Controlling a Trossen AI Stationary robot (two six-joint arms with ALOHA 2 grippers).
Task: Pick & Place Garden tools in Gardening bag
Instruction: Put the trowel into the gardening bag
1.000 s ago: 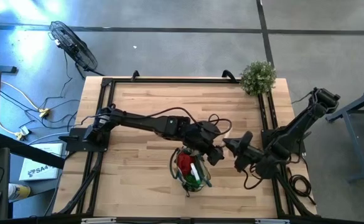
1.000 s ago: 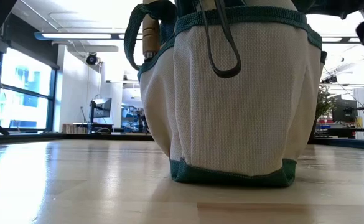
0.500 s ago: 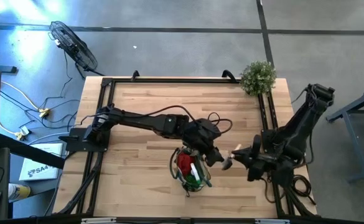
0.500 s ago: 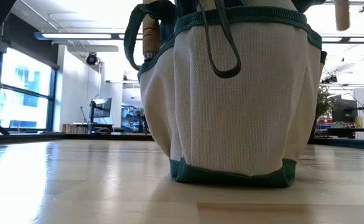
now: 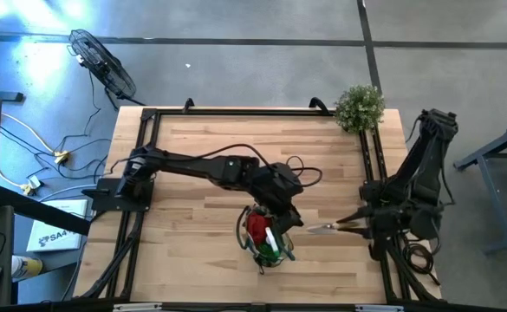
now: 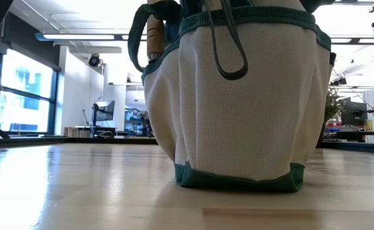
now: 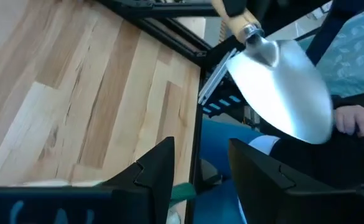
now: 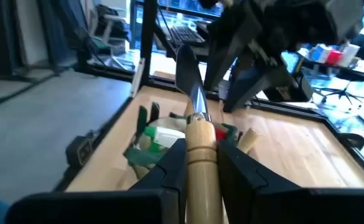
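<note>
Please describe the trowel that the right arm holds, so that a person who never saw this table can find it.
Look right of the gardening bag. There the right pincer grips the trowel by its pale wooden handle, blade pointing at the bag. It is the only tool outside the bag.

Pale wood table [image 5: 201, 147]: gardening bag [image 5: 264, 237] near front edge, plant [image 5: 359, 107] seemingly on far right corner
</note>
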